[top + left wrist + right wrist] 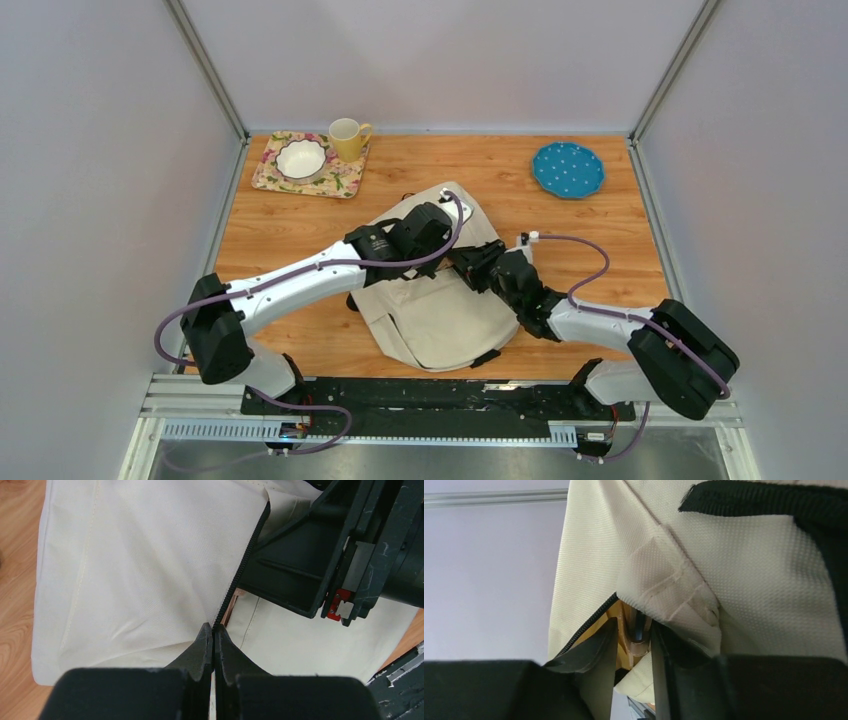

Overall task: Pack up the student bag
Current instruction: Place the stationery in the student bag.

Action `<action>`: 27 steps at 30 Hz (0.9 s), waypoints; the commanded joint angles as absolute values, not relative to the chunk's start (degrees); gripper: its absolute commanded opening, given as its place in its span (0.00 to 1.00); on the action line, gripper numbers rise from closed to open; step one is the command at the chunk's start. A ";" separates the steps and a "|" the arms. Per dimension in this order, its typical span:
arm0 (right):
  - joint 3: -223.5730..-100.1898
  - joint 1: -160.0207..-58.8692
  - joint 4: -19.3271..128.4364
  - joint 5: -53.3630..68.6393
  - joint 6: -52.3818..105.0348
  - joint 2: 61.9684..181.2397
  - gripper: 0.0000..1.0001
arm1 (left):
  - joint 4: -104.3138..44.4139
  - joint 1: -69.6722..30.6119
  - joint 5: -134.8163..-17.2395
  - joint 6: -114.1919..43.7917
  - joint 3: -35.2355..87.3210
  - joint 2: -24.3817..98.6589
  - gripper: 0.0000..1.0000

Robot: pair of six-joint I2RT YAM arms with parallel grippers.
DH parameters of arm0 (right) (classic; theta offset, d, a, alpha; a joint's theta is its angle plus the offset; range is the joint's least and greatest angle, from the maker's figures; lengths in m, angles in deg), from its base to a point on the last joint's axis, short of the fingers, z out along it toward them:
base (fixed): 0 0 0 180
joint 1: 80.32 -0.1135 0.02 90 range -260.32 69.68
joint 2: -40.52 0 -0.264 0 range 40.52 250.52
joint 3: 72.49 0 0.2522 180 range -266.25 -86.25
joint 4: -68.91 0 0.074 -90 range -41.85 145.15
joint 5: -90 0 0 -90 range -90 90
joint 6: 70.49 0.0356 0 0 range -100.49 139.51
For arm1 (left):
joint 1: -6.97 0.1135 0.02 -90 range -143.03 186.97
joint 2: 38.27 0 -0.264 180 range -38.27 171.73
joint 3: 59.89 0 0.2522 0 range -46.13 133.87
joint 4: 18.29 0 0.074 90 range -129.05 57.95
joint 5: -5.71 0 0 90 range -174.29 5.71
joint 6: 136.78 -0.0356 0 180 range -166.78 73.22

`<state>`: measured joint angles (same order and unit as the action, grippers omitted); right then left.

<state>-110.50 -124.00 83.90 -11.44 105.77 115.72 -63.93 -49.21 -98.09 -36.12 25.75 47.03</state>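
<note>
The left gripper (213, 628) is closed on the student bag (140, 570), apparently at its zipper (246, 560); the right gripper (634, 630) stands partly open.

Top view: bag (440, 320) centre is covered by left arm (300, 275) & right arm (600, 325); jaw tips unseen. Left wrist view: upper right of bag blocked by right arm. Right wrist view: tan piece (636, 642) betw. jaws can't be identified; bag cut off top & right.
</note>
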 commanded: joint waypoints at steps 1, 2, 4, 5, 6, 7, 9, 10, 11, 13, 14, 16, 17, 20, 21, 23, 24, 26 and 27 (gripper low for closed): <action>-112.61 -123.65 82.49 -11.87 102.39 116.10 0.28 | -61.32 -48.67 -96.95 -34.65 26.03 44.00 0.00; -112.96 -123.56 83.01 -11.52 102.57 116.81 0.19 | -61.32 -48.67 -96.77 -34.65 25.94 43.91 0.00; -114.01 -123.56 85.20 -10.38 102.83 118.82 0.10 | -61.41 -48.67 -96.51 -34.65 25.86 43.82 0.00; -114.46 -123.65 85.99 -10.11 103.27 119.62 0.02 | -61.50 -48.58 -96.51 -34.65 25.59 43.74 0.00; -114.81 -123.65 87.74 -9.94 103.62 120.15 0.00 | -61.32 -48.58 -96.42 -34.65 25.51 43.73 0.00; -115.25 -123.74 89.15 -10.11 103.71 121.20 0.00 | -61.23 -48.49 -96.24 -34.65 25.42 43.65 0.00; -115.95 -123.74 92.31 -10.63 103.97 121.82 0.00 | -61.14 -48.31 -96.07 -34.48 25.24 43.65 0.00; -116.30 -123.74 93.02 -10.99 104.41 122.17 0.00 | -61.23 -48.14 -95.98 -34.39 25.24 43.73 0.00; -117.09 -123.82 93.90 -11.16 104.76 122.70 0.00 | -61.15 -48.14 -95.98 -34.21 25.15 43.65 0.00; -118.06 -123.82 96.20 -11.34 104.33 123.84 0.00 | -61.75 -48.14 -96.59 -34.82 25.59 43.82 0.00; -119.02 -123.82 95.24 -11.78 104.76 124.19 0.00 | -62.28 -47.88 -97.20 -34.65 26.11 44.00 0.00; -119.73 -123.82 94.35 -12.05 105.47 125.59 0.00 | -62.03 -47.70 -96.95 -34.82 25.94 43.74 0.00; -120.26 -123.65 94.87 -11.70 105.21 126.21 0.00 | -61.94 -47.44 -96.77 -34.74 25.51 43.21 0.00; -122.01 -123.91 92.43 -10.64 103.54 128.06 0.02 | -60.80 -46.82 -95.20 -34.30 24.37 42.07 0.00; -122.19 -124.17 92.15 -11.25 102.84 128.85 0.03 | -60.27 -46.56 -94.14 -34.21 24.10 42.06 0.00; -121.93 -125.14 92.06 -12.74 100.82 129.20 0.04 | -60.00 -45.94 -91.06 -33.69 23.92 41.98 0.00; -121.93 -125.49 91.98 -14.49 99.51 129.38 0.05 | -60.09 -45.59 -90.62 -33.51 23.84 41.98 0.00; -122.46 -126.54 91.10 -15.29 95.82 129.38 0.06 | -59.92 -45.33 -89.39 -33.07 23.31 42.06 0.00; -122.81 -126.98 90.49 -16.17 94.67 129.29 0.06 | -59.65 -44.98 -89.04 -32.98 23.13 42.06 0.00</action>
